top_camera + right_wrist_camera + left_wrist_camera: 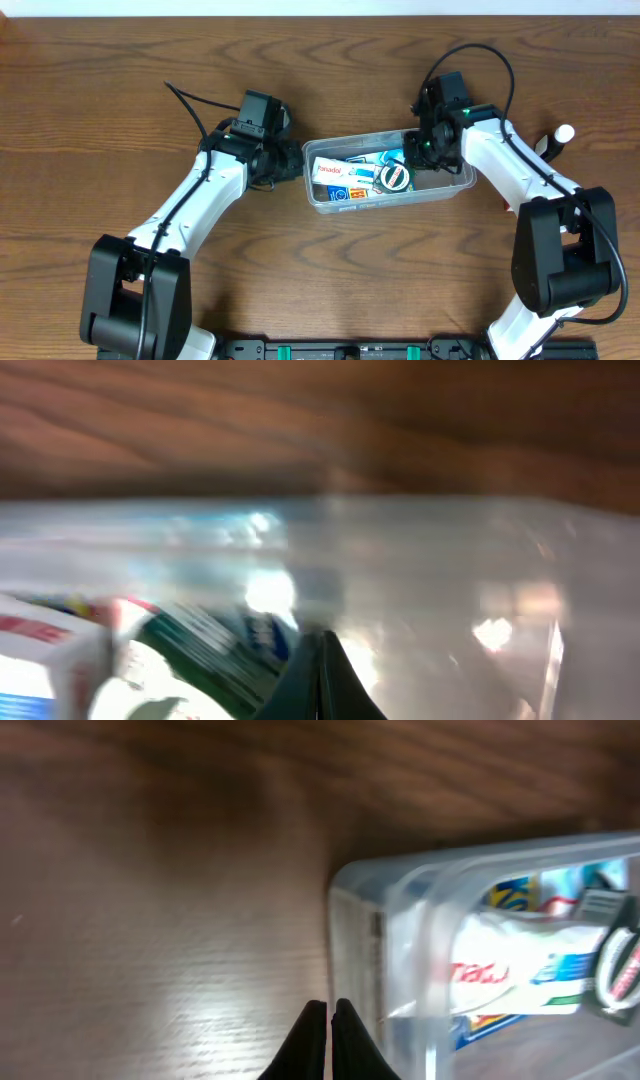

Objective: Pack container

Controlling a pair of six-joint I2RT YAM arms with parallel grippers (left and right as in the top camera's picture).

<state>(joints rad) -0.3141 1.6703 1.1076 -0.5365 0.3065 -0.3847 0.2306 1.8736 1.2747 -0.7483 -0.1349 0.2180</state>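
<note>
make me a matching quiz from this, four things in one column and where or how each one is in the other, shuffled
Things
1. left gripper
2. right gripper
3. white box with red lettering
4. round-capped bottle

Places and states
A. in the container, in the half toward the right arm
B. shut, over the bare table just outside the container's end
C. shut, inside the container near the bottle
D. in the container, in the half toward the left arm

Pairs: 1-B, 2-C, 3-D, 4-A
</note>
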